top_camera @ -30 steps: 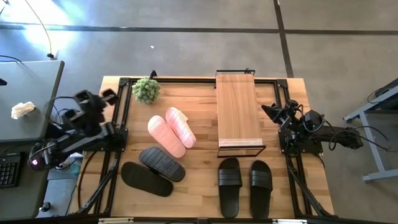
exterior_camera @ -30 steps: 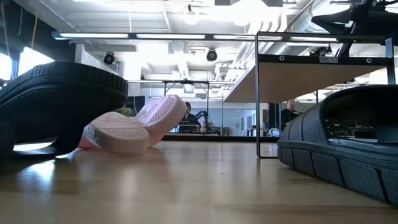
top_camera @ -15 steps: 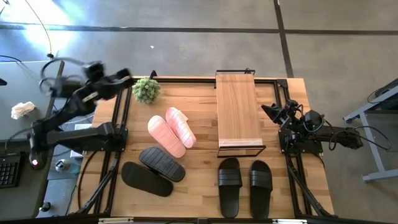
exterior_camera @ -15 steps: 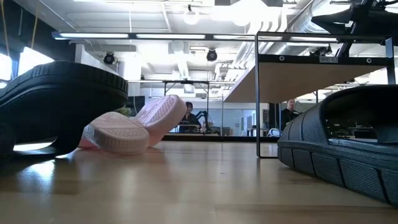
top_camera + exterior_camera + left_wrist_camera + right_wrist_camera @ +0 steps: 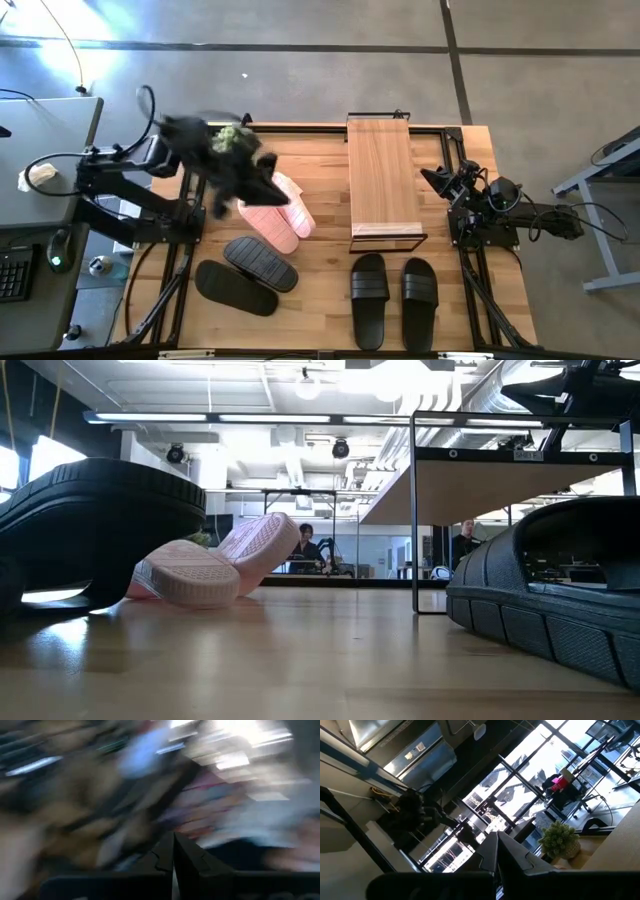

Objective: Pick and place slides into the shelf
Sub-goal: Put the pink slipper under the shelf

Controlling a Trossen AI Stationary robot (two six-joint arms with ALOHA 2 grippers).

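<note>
left gripper (image 5: 262,187), fingers together, hangs right over the pink slides (image 5: 285,212), whose long axes run diagonally; the shelf (image 5: 381,180) lies just rightward; right gripper (image 5: 437,180), also closed, waits beside it

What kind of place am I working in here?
Probably an open-plan lab or workshop: bare concrete floor, exposed ceiling ducts with strip lights, a desk beside the wooden table, and a person at the glass wall behind.
</note>
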